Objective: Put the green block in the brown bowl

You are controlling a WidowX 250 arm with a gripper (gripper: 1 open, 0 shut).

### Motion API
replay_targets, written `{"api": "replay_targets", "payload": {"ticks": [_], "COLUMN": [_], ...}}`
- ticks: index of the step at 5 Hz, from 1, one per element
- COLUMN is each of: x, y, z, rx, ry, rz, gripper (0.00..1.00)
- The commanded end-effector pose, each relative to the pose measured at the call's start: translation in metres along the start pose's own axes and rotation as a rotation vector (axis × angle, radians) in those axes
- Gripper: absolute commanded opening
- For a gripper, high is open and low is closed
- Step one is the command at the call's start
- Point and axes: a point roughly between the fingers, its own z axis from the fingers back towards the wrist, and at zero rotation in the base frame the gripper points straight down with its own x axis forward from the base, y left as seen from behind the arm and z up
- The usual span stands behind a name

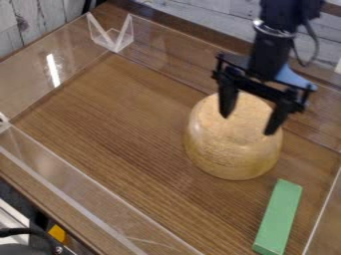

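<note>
Lying nearest the camera, at the lower right of the wooden surface, is a long, flat, rectangular bright green block [278, 219], plain and unmarked, resting flat with its long axis running slightly tilted from near to far; it is sitting apart from everything else, untouched, with a strip of bare wood between it and the bowl. Running along the near left edge is a clear acrylic wall [80, 189], catching reflections and enclosing the dark brown wood-grain tabletop [107, 120]. Sitting just beyond the green block, toward the middle right, is a light tan wooden bowl [226, 149] with visible grain, showing as a smooth rounded dome, apparently turned mouth-down, and appearing as the largest loose item on the table. Hanging directly over the far upper part of that dome is a black two-fingered robot gripper [252, 108], pointing straight down, its jaws standing spread wide and holding nothing; one finger is showing in front of the bowl's upper left shoulder and the other toward its upper right, though whether either tip is touching the wood cannot be told. Rising from the gripper is the black arm [280, 35], going out of the top of the view. Standing farthest off, in the upper left corner, is a small clear folded plastic piece [110, 33] against the pale planked background.
</note>
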Motion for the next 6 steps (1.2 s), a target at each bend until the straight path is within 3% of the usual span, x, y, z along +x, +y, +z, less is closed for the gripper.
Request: {"api": "replay_targets", "payload": {"ticks": [1, 3, 5, 6], "x": [0.0, -0.004, -0.009, -0.013], "y": [-0.03, -0.044, -0.057, -0.056], "z": [0.012, -0.007, -0.058, -0.059], "rx": [-0.022, -0.031, -0.054, -0.053], "ry": [-0.057, -0.032, -0.019, -0.02], "rz": [0.018, 0.018, 0.082, 0.024], "gripper": [1.0, 1.0, 1.0, 1.0]}}
